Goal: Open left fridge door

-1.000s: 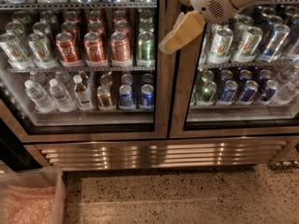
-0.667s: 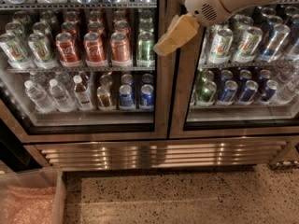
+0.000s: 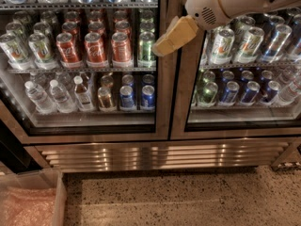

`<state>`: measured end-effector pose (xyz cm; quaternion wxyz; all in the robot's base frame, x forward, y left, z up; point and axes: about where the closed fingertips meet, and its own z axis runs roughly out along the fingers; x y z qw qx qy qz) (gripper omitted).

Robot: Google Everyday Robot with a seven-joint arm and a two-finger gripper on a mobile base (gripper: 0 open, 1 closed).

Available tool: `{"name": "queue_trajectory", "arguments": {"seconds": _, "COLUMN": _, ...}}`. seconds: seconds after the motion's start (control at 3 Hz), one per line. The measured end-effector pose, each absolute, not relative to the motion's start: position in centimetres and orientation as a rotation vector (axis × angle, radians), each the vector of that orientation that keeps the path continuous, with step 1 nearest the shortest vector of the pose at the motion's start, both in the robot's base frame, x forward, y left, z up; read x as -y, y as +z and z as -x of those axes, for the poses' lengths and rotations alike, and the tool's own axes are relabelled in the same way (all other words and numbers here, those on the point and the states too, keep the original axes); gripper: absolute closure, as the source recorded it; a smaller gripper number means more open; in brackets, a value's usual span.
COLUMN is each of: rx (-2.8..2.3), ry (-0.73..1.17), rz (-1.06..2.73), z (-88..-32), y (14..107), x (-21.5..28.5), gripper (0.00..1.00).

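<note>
Where the view begins at lower left, a clear plastic bin point(image 3: 58, 192) stands on the speckled floor point(image 3: 188, 201), which stretches from it to the right edge. Fridge point(image 3: 160, 155): louvred grille above the floor. Left fridge door point(image 3: 162, 107): shut, steel edge flush with the twin door point(image 3: 181, 112) at the centre seam; water bottles point(image 3: 47, 95) and red cola cans point(image 3: 96, 48) behind its glass. Gripper point(image 3: 162, 46): tan tip before that door's right edge at cola-shelf height; contact uncertain; open or closed, cannot tell.

Shop or office pantry: a commercial glass-front fridge point(image 3: 160, 154) is filling the frame, drink cans point(image 3: 96, 48) lining shelves, terrazzo floor point(image 3: 188, 197) below; claw point(image 3: 162, 48) hanging upper centre.
</note>
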<state>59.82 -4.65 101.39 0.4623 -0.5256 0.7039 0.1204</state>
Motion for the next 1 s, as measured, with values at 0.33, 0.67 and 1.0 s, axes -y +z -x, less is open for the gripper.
{"name": "queue_trajectory", "arguments": {"seconds": 0.33, "rx": -1.728, "ry": 0.315, "rz": 1.268, "z": -60.27, "y": 101.17, "x": 4.43, "gripper": 0.00}}
{"name": "queue_trajectory", "arguments": {"seconds": 0.67, "rx": -1.724, "ry": 0.325, "rz": 1.260, "z": -60.35, "y": 101.15, "x": 4.16, "gripper": 0.00}}
{"name": "queue_trajectory", "arguments": {"seconds": 1.0, "rx": -1.715, "ry": 0.336, "rz": 1.252, "z": -60.54, "y": 101.34, "x": 3.71, "gripper": 0.00}}
